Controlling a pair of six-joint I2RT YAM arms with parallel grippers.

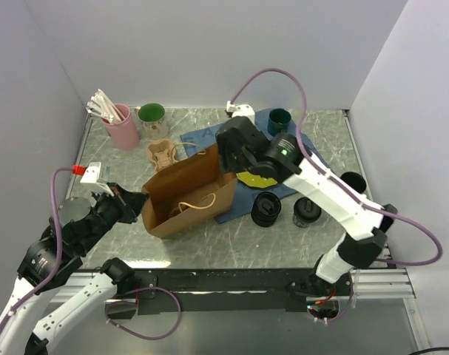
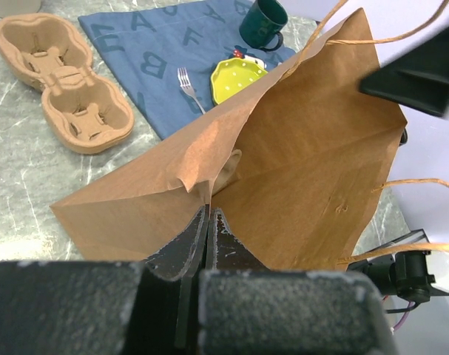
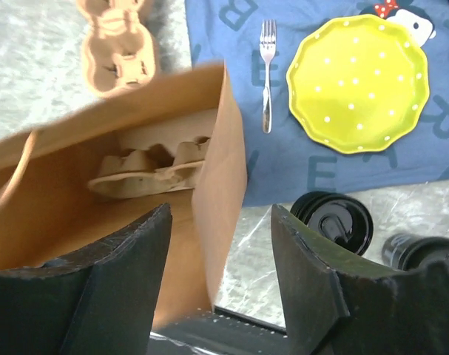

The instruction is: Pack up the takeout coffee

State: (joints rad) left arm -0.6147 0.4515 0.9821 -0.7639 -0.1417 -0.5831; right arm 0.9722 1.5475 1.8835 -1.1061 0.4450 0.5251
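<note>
Left hand (image 2: 208,216) is clamping the bag (image 2: 305,185) rim; right hand (image 3: 220,218) is hovering open above the bag's edge. Recommendation: keep the mouth spread wide while fetching. Bag is holding one carrier (image 3: 150,168). First cup (image 1: 266,208) and second cup (image 1: 307,211) are standing on the desk (image 1: 128,244), right of centre frame.

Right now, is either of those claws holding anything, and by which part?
The left gripper pinches the brown paper bag by the rim of its opening. The right gripper stands open astride another wall of the bag, holding nothing.
</note>
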